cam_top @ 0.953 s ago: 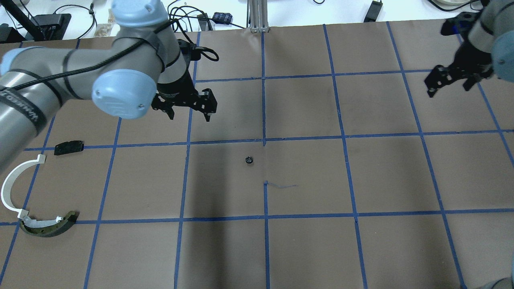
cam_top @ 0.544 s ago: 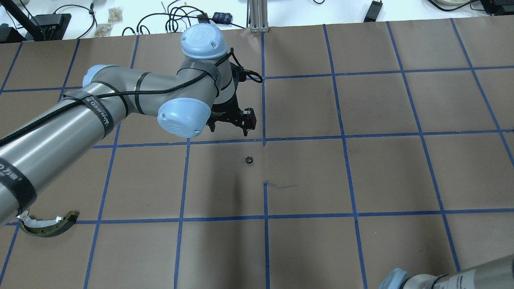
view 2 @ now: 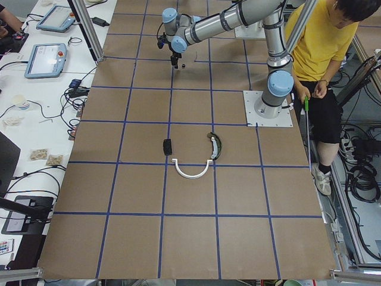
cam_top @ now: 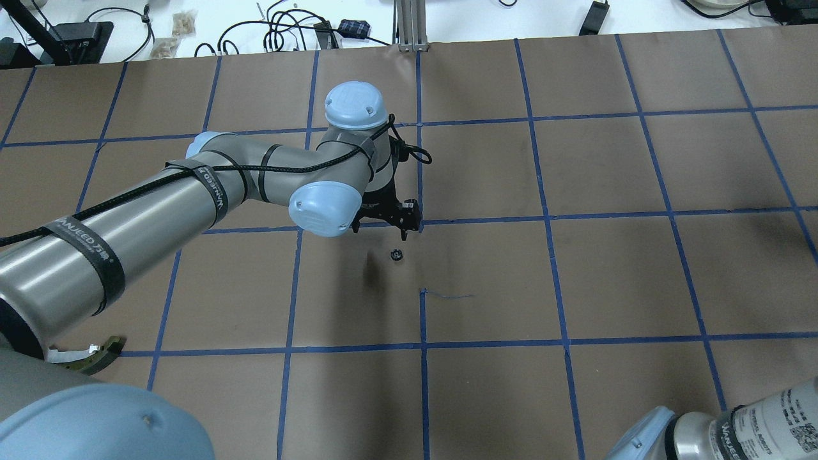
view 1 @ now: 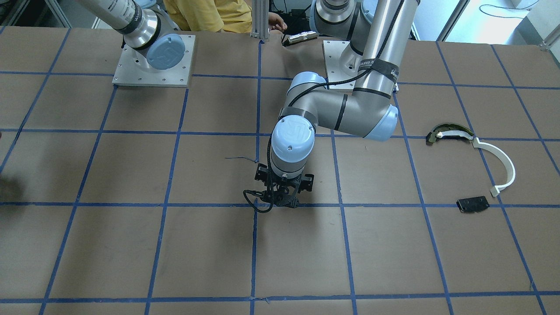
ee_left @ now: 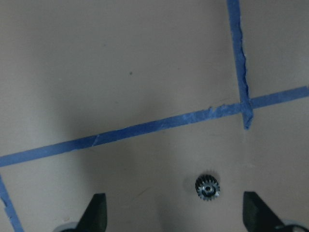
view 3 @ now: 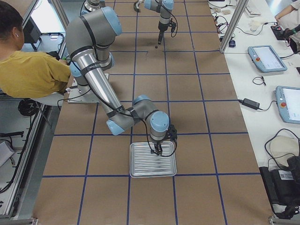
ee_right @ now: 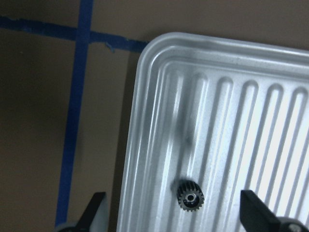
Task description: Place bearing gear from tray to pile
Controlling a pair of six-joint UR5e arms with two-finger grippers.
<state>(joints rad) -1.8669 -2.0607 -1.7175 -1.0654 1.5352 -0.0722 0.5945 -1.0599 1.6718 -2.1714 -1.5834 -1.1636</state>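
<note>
Both fingers (ee_left: 98, 212) of the left gripper (ee_left: 176, 215) spread wide, pinching nothing. Between them and just ahead of the tips, nearer one finger than the other: a tiny black toothed metal bearing gear (ee_left: 207, 187), flat on the paper, bore up. Fingers of the right gripper (ee_right: 175, 212) spread likewise, with a second black toothed gear (ee_right: 190, 198) between them, flat in a groove of the ribbed silver metal tray (ee_right: 145, 63), close to its corner rim.

Judged light, stiff and hard, not fragile. Probably slippery on smooth pads and quick to flick away if pinched off-centre. Best taken across the toothed rim, on opposite sides, after centring. Little height to grip, so close low.

Under the left fingers, a flat brown paper table (ee_left: 120, 72) crossed by blue tape lines (ee_left: 145, 128), with nothing near to snag. Well apart from those fingers, the pile (view 2: 215, 146): white curved arc strip (view 1: 511, 170), dark curved piece with yellowish edge (view 1: 450, 131), flat black plate (view 1: 472, 204). Under the right fingers, ridges likely to tilt the gear or catch a tip.
</note>
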